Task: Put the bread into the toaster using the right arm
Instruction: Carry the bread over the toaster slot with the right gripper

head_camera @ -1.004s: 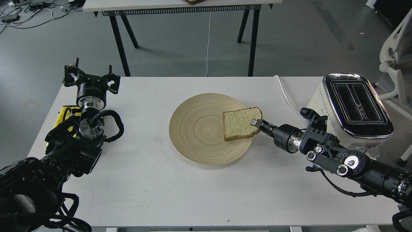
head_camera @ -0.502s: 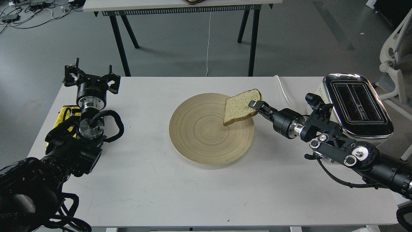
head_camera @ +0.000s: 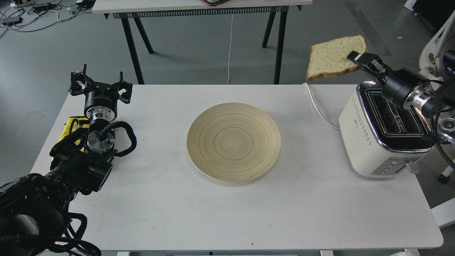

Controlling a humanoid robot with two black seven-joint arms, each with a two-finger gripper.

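Observation:
My right gripper (head_camera: 356,57) is shut on the right edge of the bread (head_camera: 332,57), a tan speckled slice with brown crust. It holds the slice high in the air, lying nearly flat, up and to the left of the toaster (head_camera: 385,131). The cream-white toaster stands at the table's right side with its two black slots facing up; my right arm crosses above its top. My left gripper (head_camera: 100,84) is open and empty at the table's far left.
A round wooden plate (head_camera: 233,141) lies bare in the middle of the white table (head_camera: 213,213). The toaster's white cord (head_camera: 318,108) runs to the back edge. Another table's black legs (head_camera: 133,42) stand behind. A white chair (head_camera: 435,67) is at the far right.
My right gripper has lifted the bread off the plate and carried it up and to the right, to above the toaster's left side. The left arm has not moved.

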